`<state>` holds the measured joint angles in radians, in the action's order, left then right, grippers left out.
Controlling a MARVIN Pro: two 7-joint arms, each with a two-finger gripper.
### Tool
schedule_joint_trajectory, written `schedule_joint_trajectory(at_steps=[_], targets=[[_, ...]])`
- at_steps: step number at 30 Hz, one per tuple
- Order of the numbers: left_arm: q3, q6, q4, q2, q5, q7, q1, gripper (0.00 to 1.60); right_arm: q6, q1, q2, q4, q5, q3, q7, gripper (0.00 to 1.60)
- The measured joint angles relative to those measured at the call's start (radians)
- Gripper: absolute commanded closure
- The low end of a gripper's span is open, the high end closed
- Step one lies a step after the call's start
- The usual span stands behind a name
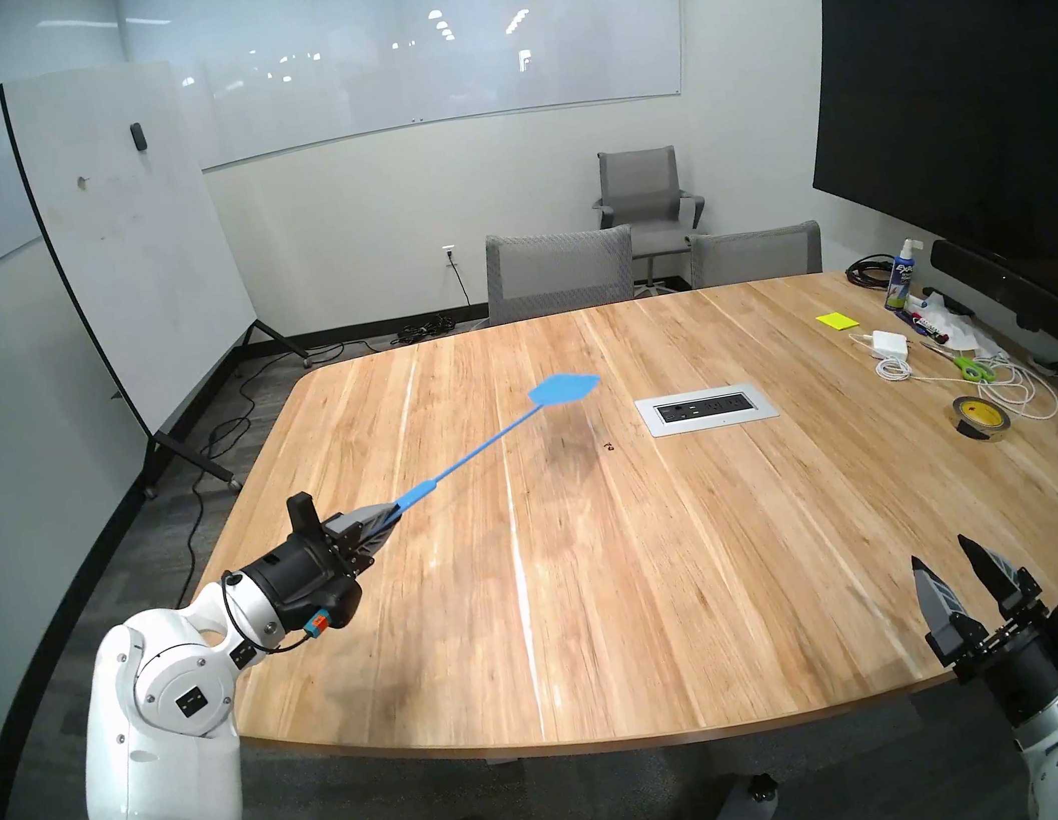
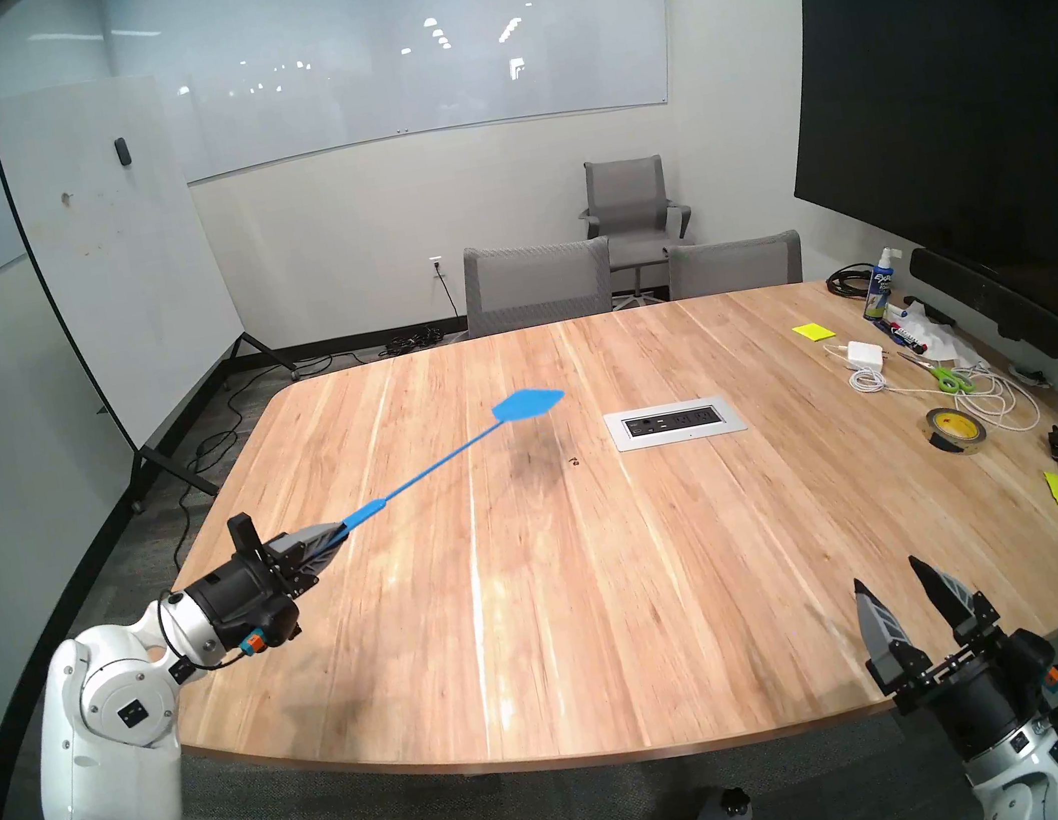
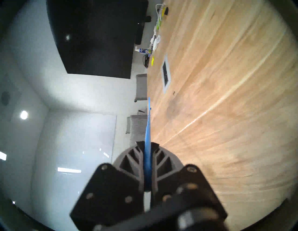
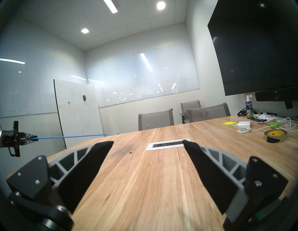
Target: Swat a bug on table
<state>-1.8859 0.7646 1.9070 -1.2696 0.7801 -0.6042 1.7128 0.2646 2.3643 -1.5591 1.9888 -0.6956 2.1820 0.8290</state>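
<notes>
- the left gripper (image 1: 384, 519) has its fingers pressed together on the handle of a blue fly swatter (image 1: 484, 449), at the table's left edge.
- the swatter reaches out level over the table (image 1: 615, 595), and its flat head is in the air above the wood, with a faint dark shadow beneath it.
- the bug (image 1: 608, 447) is a tiny dark speck lying on the table, just beside the shadow and a little to the left of the grey power-outlet panel (image 1: 706, 409); the swatter head is up and to the left of it, not touching it.
- in the left wrist view the blue handle (image 3: 147, 161) runs straight up between the two closed fingers, and the bug (image 3: 173, 92) shows near the panel.
- the right gripper (image 1: 943, 561) is over the near right corner of the table, its fingers spread apart and holding nothing.
- along the right side lie a roll of tape (image 1: 981, 417), green-handled scissors (image 1: 969, 369), a white charger with its cable (image 1: 889, 344), yellow sticky notes (image 1: 837, 320) and a spray bottle (image 1: 895, 278).
</notes>
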Motion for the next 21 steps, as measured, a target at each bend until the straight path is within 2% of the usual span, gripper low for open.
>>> schedule_joint_trajectory(at_steps=[5,11,21], targets=[[-0.039,-0.021,0.053,0.007,-0.112,-0.037,0.026,1.60,0.000,0.000,0.000,0.000,0.000,0.000,0.000,0.00],[-0.066,-0.047,0.110,0.019,-0.204,-0.093,0.058,1.60,-0.001,-0.001,-0.001,0.001,0.001,0.001,0.001,0.00],[-0.059,-0.071,0.177,0.019,-0.239,-0.144,0.092,1.60,-0.002,-0.001,-0.002,0.001,0.001,0.001,0.001,0.00]])
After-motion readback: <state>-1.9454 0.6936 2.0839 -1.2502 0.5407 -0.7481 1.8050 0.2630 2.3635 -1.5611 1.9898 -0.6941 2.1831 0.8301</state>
